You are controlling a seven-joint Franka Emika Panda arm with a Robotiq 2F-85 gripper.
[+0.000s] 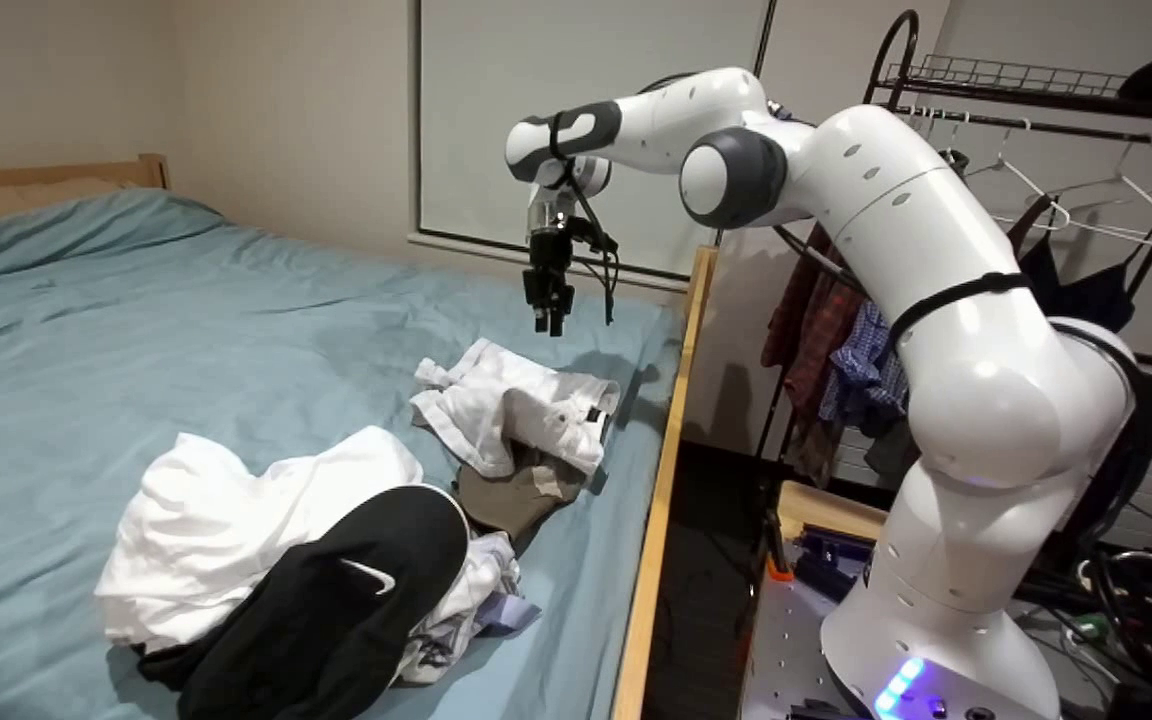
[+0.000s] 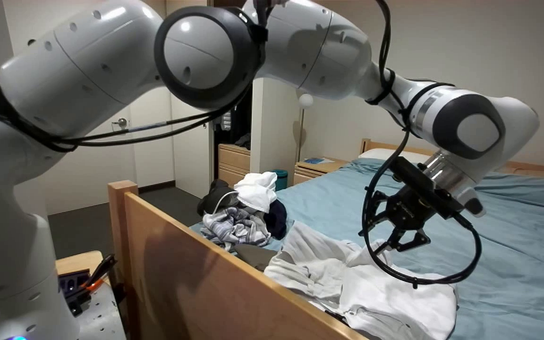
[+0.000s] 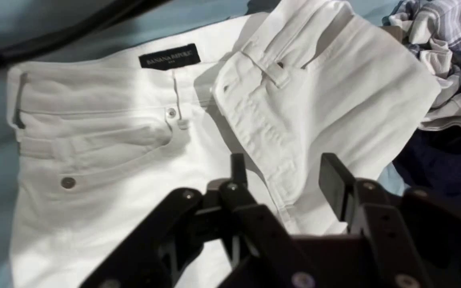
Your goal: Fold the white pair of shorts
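Note:
The white shorts [image 1: 511, 400] lie crumpled on the blue bed sheet, close to the wooden bed rail; they also show in an exterior view [image 2: 395, 295]. In the wrist view the shorts [image 3: 130, 96] fill most of the picture. The waistband with a black label is at the top, and the fly side on the right lies folded over at a slant. My gripper [image 1: 549, 325] hangs above the shorts, pointing down. In the wrist view the gripper [image 3: 281, 172] is open, its fingers apart with nothing between them. It does not touch the cloth in the exterior view.
A brown cap [image 1: 516, 495] lies partly under the shorts. A pile with a white cloth [image 1: 256, 520], a black cap [image 1: 376, 590] and a plaid cloth [image 2: 236, 226] is beside them. The wooden bed rail [image 1: 671, 450] stands between bed and robot base. A clothes rack [image 1: 976, 115] stands behind.

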